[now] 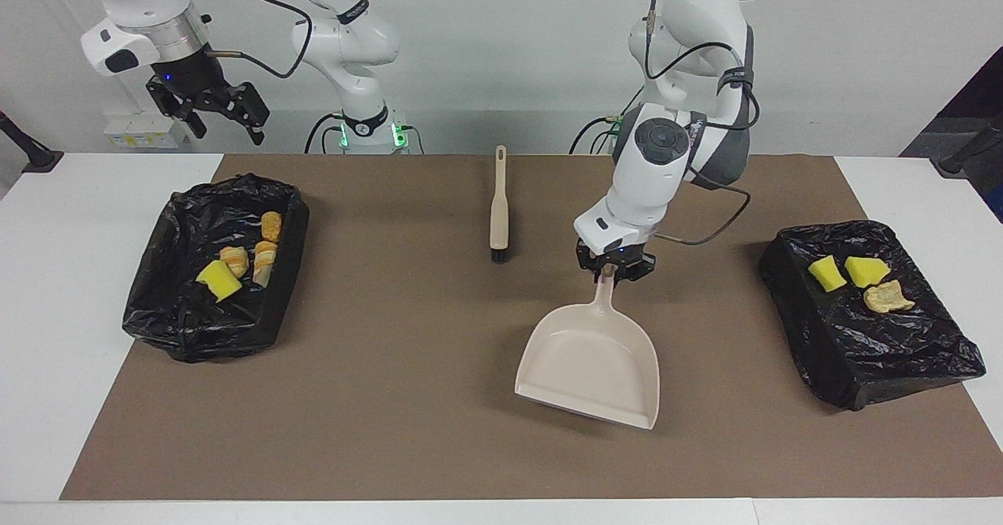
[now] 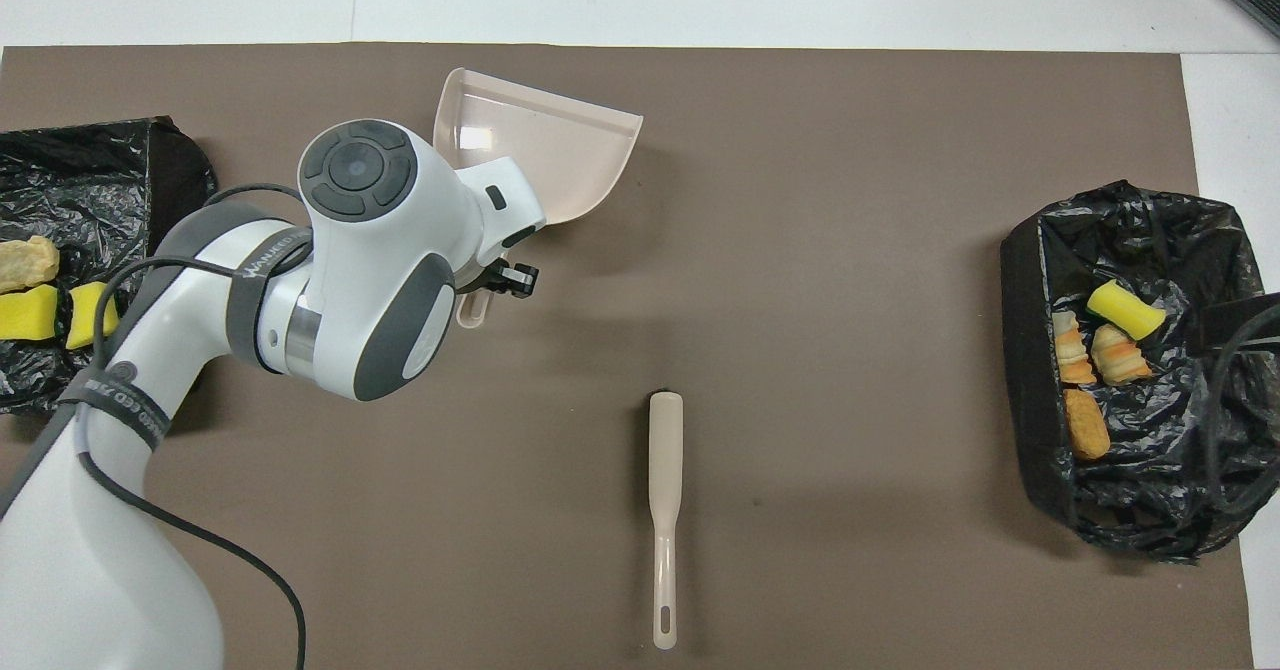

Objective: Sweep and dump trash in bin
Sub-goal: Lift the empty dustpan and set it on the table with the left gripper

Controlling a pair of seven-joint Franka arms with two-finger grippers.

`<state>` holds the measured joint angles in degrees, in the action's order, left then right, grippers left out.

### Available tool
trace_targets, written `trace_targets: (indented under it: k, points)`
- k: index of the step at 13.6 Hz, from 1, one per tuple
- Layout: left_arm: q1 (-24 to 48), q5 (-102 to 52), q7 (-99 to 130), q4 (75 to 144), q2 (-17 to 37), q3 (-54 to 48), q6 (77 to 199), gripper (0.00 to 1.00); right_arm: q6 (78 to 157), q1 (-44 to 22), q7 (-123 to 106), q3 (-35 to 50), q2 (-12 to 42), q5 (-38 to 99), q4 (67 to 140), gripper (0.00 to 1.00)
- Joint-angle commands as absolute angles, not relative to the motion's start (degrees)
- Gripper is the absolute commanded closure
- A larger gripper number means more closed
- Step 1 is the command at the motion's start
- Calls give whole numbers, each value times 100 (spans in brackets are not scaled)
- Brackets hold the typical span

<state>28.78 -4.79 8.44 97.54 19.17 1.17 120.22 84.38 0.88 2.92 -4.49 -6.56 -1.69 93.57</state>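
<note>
The trash lies in two black-bagged bins. The bin (image 1: 157,305) at the right arm's end holds one yellow sponge chunk (image 1: 219,280) and three pastry bits (image 1: 265,262); it also shows in the overhead view (image 2: 1030,350). The bin (image 1: 862,353) at the left arm's end carries two yellow chunks (image 1: 827,273) and one tan bit (image 1: 888,297) on its bag. My left gripper (image 1: 613,273) is shut on the handle of the empty cream dustpan (image 1: 592,360), which is held above the mat. My right gripper (image 1: 229,135) is open and waits high over the edge of its bin.
A cream brush (image 1: 499,208) lies on the brown mat (image 1: 392,400) mid-table, nearer to the robots than the dustpan, its dark bristles pointing away from them. It also shows in the overhead view (image 2: 665,480). White tabletop borders the mat.
</note>
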Motion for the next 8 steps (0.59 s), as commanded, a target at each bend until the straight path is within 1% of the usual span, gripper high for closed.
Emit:
trace_targets:
  k: [1, 2, 4, 6, 7, 8]
  points:
    - [3199, -834, 1370, 9335, 2380, 237, 12217, 100, 8657, 44, 97, -492, -712, -202, 9475, 0]
    - [3260, -974, 1589, 9308, 2538, 229, 12278, 100, 8744, 44, 71, -492, -712, -246, 9475, 0]
    - [3681, -923, 2500, 9107, 2934, 246, 12602, 100, 8902, 44, -61, -492, -703, -298, 9483, 0]
    - [3700, -914, 2768, 9079, 2962, 246, 12586, 100, 8886, 44, -53, -492, -703, -299, 9501, 0]
    - [3700, -923, 2829, 9079, 2953, 246, 12586, 97, 8903, 44, -53, -492, -721, -299, 9579, 0]
    - [3691, -905, 3178, 9079, 2892, 255, 12603, 76, 8912, 44, -61, -492, -721, -308, 9597, 0]
